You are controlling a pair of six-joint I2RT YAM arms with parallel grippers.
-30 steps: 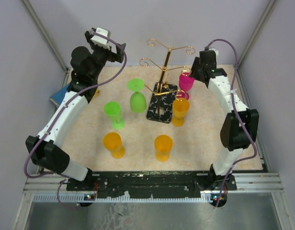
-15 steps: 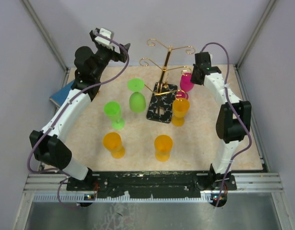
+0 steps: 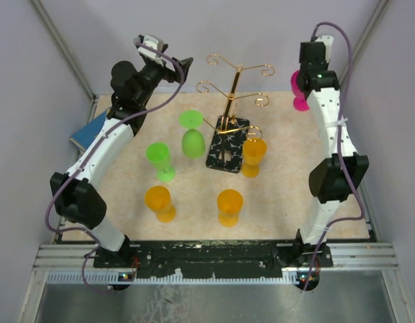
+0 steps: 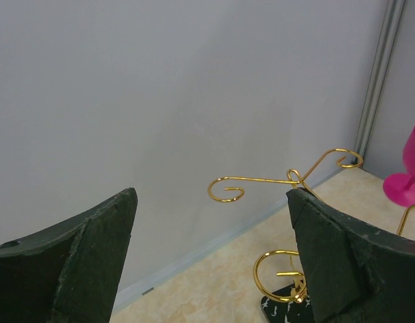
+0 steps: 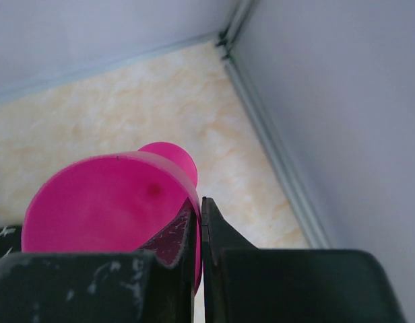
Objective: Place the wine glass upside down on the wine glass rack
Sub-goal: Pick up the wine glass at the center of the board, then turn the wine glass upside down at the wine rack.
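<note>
translucent pink plastic wine glass (image 3: 297, 84) held high over the far right corner of the counter (image 3: 281, 195), foot down, stem roughly upright, not yet flipped. right jaws clenched on the bowl's rim wall. thin gold wire rack on a black marbled base (image 3: 222, 153) well apart to the left, between both arms. left jaws spread wide, empty, near the rack's top spirals. green plastic glass (image 3: 193, 134) apparently hung foot-up on one branch.
</note>
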